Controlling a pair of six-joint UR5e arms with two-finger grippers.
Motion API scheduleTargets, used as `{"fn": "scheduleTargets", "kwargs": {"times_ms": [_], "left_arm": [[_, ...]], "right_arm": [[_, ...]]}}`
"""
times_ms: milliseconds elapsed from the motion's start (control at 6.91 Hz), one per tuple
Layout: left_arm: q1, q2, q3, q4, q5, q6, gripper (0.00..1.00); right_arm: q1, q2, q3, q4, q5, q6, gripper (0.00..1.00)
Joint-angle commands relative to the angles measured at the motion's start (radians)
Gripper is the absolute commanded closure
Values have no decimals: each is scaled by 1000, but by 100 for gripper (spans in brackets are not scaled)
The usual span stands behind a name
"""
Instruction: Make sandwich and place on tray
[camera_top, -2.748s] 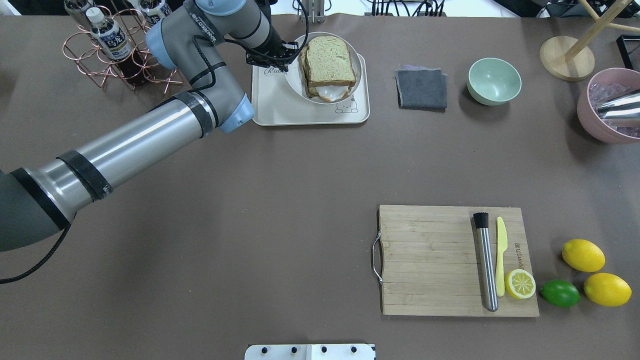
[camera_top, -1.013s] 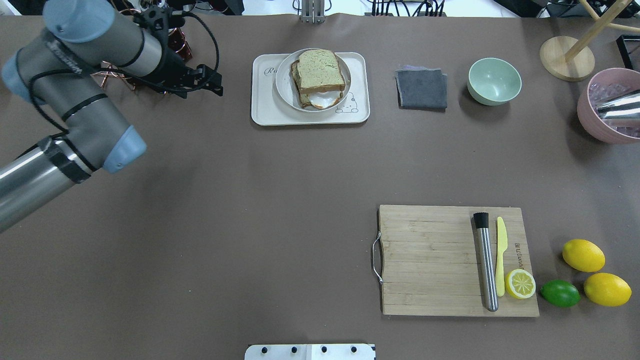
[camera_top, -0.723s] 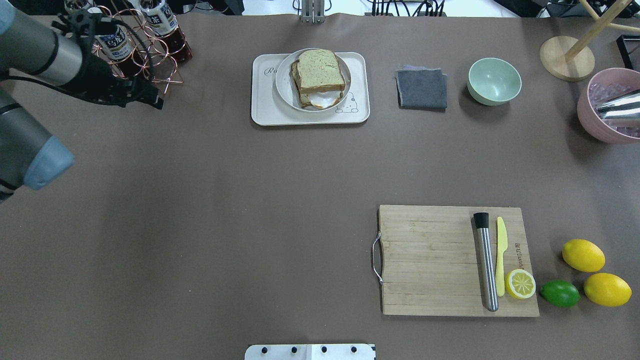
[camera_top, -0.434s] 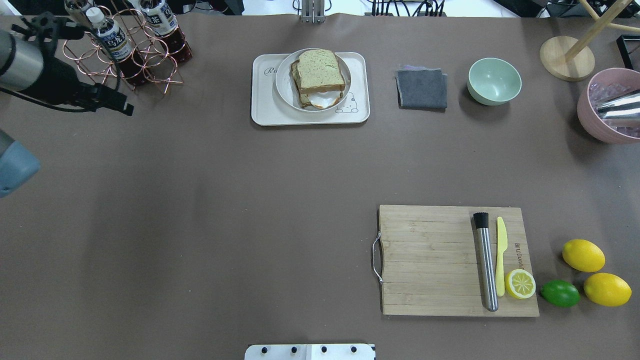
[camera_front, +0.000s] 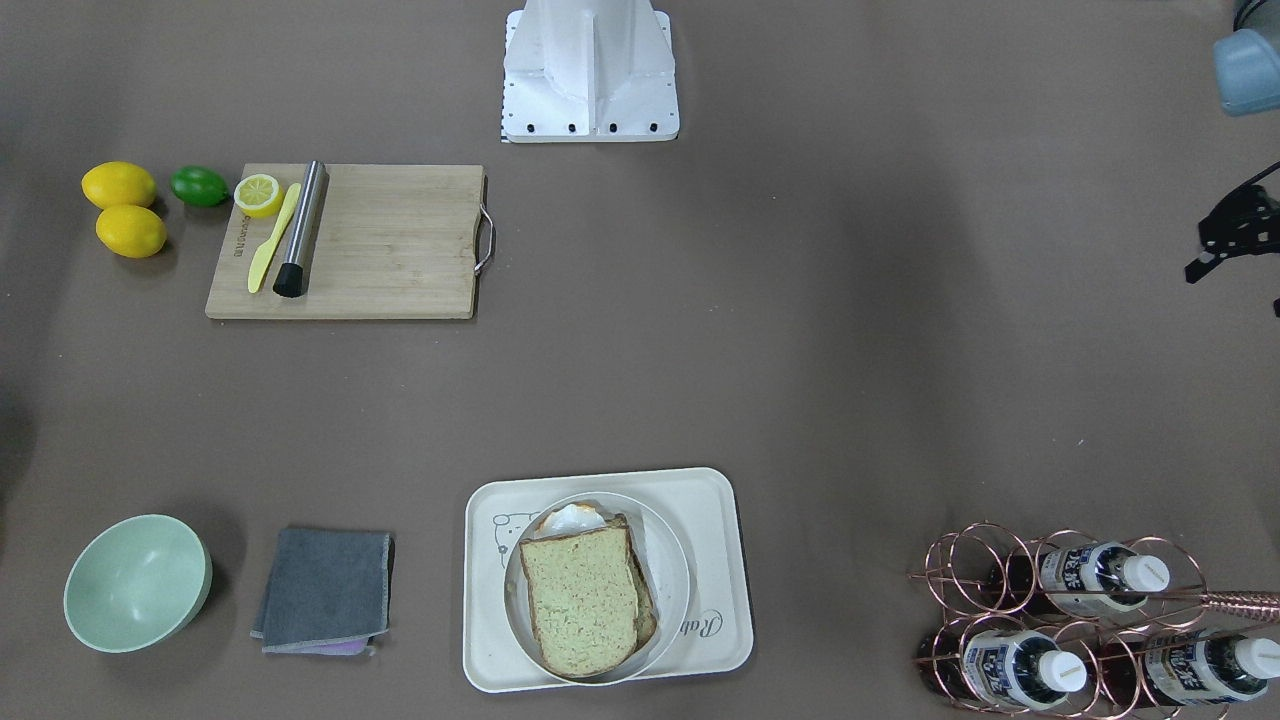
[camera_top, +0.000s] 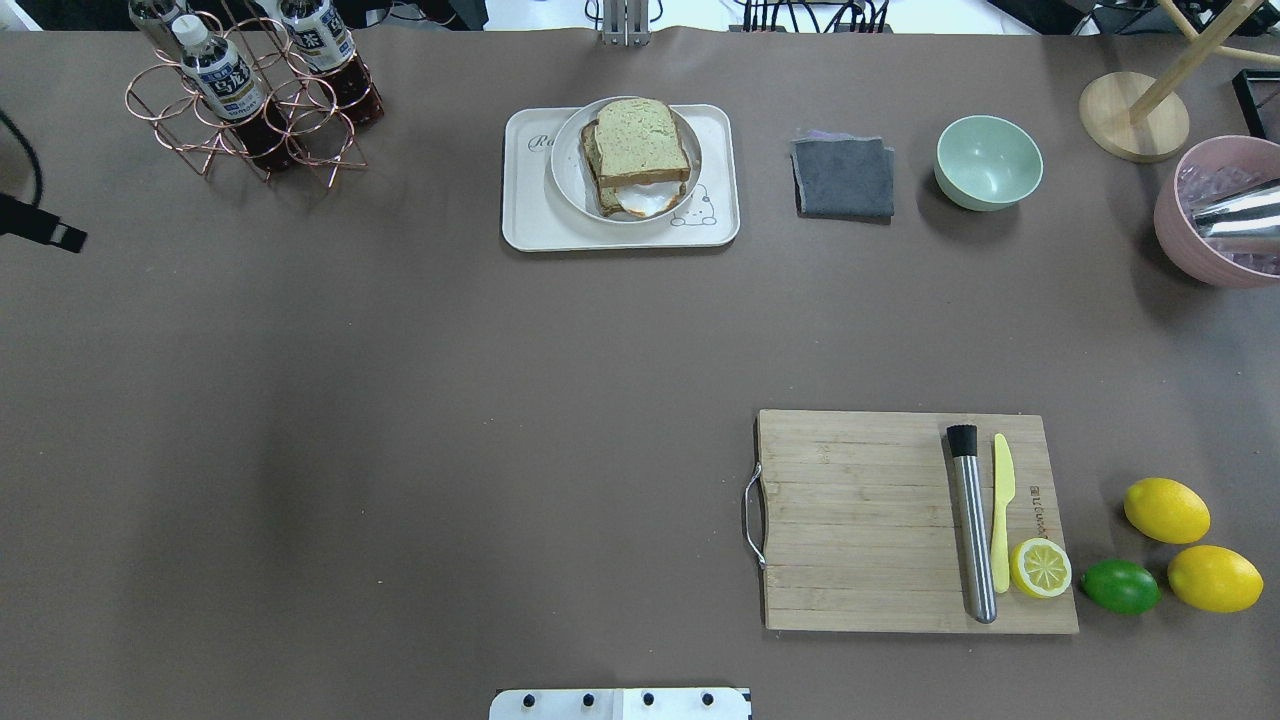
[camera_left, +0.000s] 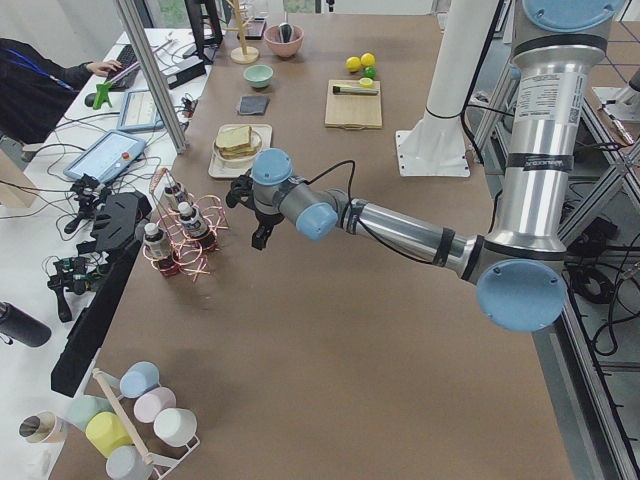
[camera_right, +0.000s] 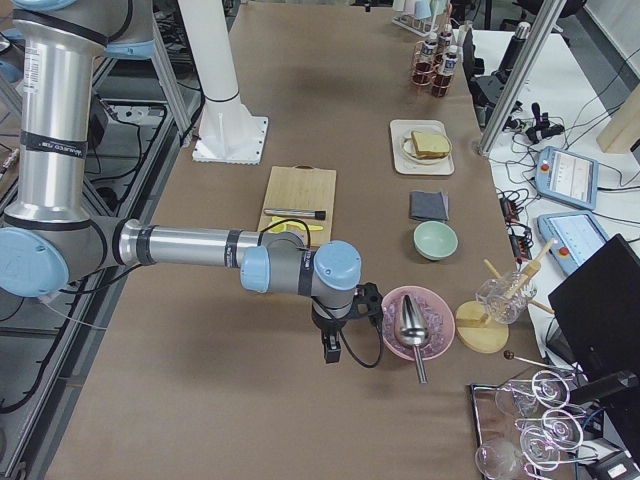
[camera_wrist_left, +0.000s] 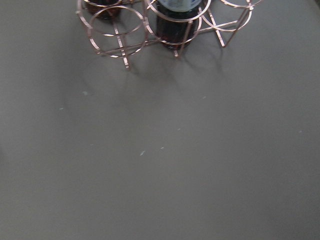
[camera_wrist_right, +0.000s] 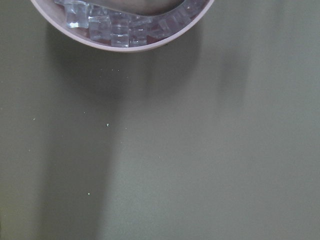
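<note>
A: Status re task?
B: Looks done, IMO. See sandwich (camera_top: 640, 150) stacked on round white plate (camera_top: 557, 172), w/ plate inside tray (camera_top: 525, 218), far side of table (camera_top: 400, 400), approx. mid-width. Top slice a bit offset, egg white peeking out at one edge.
A: Step in hand, then?
B: Prob. wrap-up. Neither arm near tray, no object seen in either gripper.
A: Next move?
B: Likely nothing more for sandwich itself. Could square up top slice, but would need a long reach back from table's end and a soft touch to avoid sliding the stack. Otherwise just keep clear.
A: L arm pose?
B: Stretched low over table's left end, forearm approx. level. Left gripper (camera_front: 1225, 235) pointing down just beside bottle rack (camera_top: 250, 110), well apart from tray. On wrist cam, only bare tabletop w/ rack at top edge.
A: Jaws?
B: Wide open. Not even a sliver at frame edges.
A: R arm?
B: Similar, out at opposite end. Right gripper (camera_right: 332, 348) aimed down, just beside pink bowl (camera_right: 410, 322) of ice. Visible from side cam only; jaws: wide open too.
</note>
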Motion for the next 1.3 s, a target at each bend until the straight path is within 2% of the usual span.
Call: {"fn": "scheduleTargets", "kwargs": {"times_ms": [0, 145, 434, 1157], "left_arm": [[-176, 29, 61, 219, 23, 396, 2], [-228, 75, 92, 215, 19, 462, 2], [-233, 107, 135, 212, 31, 466, 2], [-238, 169, 149, 207, 31, 462, 2]], "right_arm": [[0, -2, -1, -1, 0, 0, 0], [0, -4, -1, -1, 0, 0, 0], [0, -4, -1, 1, 0, 0, 0], [0, -4, -3, -2, 3, 14, 0]]}}
